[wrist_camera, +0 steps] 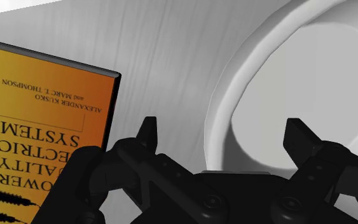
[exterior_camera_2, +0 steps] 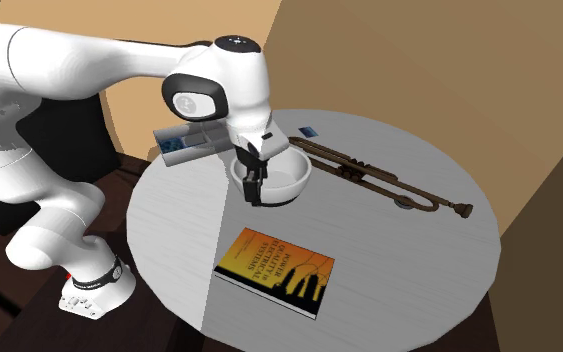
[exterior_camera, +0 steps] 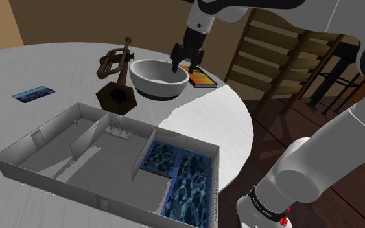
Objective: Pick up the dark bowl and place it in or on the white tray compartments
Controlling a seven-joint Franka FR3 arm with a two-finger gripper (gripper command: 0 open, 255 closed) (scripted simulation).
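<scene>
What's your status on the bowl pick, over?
End effector open, astride bowl rim. Bowl on table, not yet lifted. Book close beside end effector.

orange paperback book [exterior_camera: 203, 78] partly tucked behind the white dark-based bowl [exterior_camera: 158, 78] in the shoulder view, grey compartment tray [exterior_camera: 51, 129] chopped by the shoulder view's bottom edge and partly behind the white arm [exterior_camera_2: 89, 60] in the second exterior view, blue card [exterior_camera: 34, 94] print too tiny to read

**Q:** Arm finish?
**A:** Glossy white rounded arm shells [exterior_camera_2: 69, 60], with dark bands at the joints. A black collar ring [exterior_camera: 265, 201] carrying small pale marks circles the lowest segment. A small red mark [exterior_camera: 283, 221] sits just below that collar.
**Q:** End effector?
**A:** All-black two-finger gripper [wrist_camera: 222, 127] with round fasteners, at the end farthest from the collar.
</scene>
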